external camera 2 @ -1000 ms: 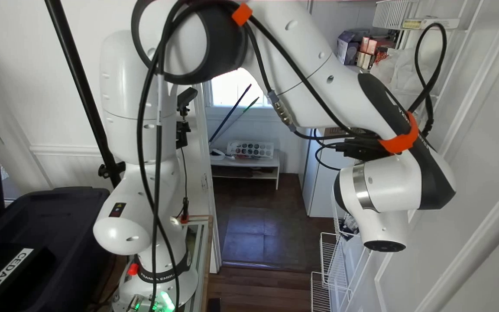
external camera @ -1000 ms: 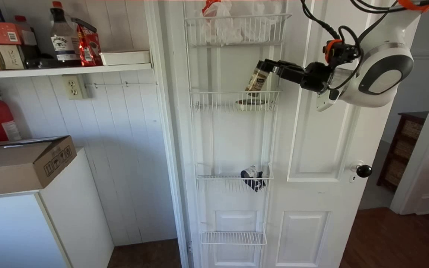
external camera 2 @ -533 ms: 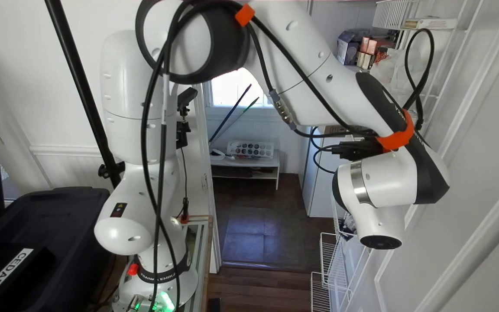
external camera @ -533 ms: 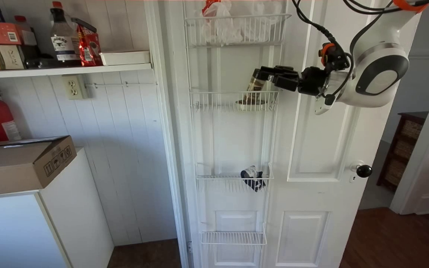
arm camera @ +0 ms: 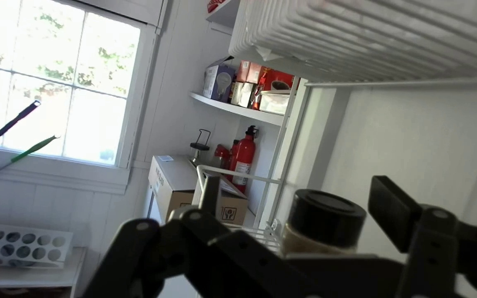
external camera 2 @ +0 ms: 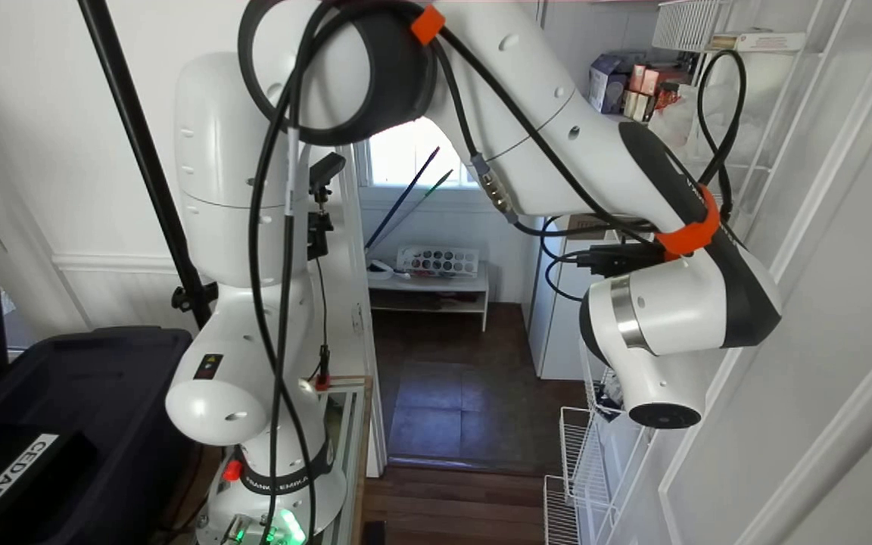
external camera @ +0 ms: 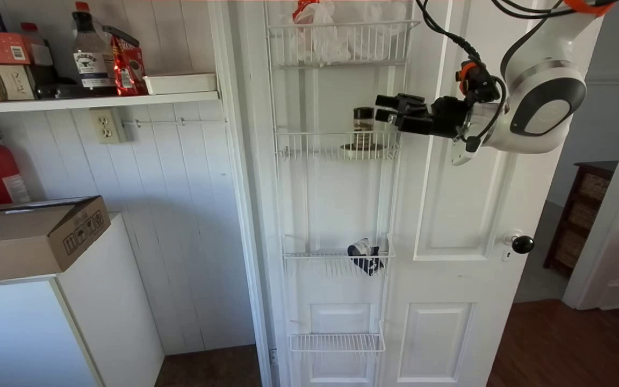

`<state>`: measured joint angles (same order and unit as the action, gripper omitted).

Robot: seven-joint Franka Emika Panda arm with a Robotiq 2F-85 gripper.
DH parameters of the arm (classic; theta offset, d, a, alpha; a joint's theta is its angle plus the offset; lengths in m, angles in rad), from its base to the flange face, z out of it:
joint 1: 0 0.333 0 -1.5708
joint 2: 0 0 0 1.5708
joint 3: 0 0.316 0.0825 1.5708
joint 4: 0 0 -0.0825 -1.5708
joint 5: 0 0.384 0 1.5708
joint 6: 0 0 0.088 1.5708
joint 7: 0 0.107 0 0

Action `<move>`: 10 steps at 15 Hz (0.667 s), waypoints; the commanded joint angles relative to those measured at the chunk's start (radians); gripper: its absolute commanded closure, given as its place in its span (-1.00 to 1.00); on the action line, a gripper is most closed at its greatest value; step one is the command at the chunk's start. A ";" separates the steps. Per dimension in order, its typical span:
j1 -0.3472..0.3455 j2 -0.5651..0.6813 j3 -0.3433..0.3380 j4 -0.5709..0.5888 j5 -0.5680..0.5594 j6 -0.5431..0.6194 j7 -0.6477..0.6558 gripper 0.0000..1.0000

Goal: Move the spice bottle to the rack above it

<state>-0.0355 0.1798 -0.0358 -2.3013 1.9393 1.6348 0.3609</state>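
The spice bottle (external camera: 363,122), black-capped with a tan-brown body, stands upright in a white wire rack (external camera: 309,134), the tier below the one with bags. To its right in that exterior view, my gripper (external camera: 379,109) is level with the cap, jaws parted, a small gap from the bottle. From the wrist, the gripper (arm camera: 302,203) stands open: the black cap (arm camera: 325,213) shows between the two fingers, touching neither pad. The gripper's own body hides the bottle's lower part there. Neither bottle nor gripper can be made out in the other exterior picture, where the arm (external camera 2: 663,318) shows.
A shallow round item (external camera: 362,152) lies in the same tier at the bottle's foot. Overhead is a wire basket (arm camera: 367,41) with plastic bags (external camera: 342,40). A dark clump (external camera: 366,258) sits on a lower tier. The panelled door (external camera: 457,199) is behind the arm.
The bottle, earlier tilted in the gripper, was lowered into the rack and now stands upright, released. The jaws have opened and the gripper has moved down slightly in an exterior view.
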 commanded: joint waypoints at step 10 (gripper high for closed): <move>-0.037 -0.095 -0.063 -0.007 -0.429 -0.079 0.063 -1.00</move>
<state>-0.0582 0.1269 -0.0825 -2.3005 1.6586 1.5931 0.4205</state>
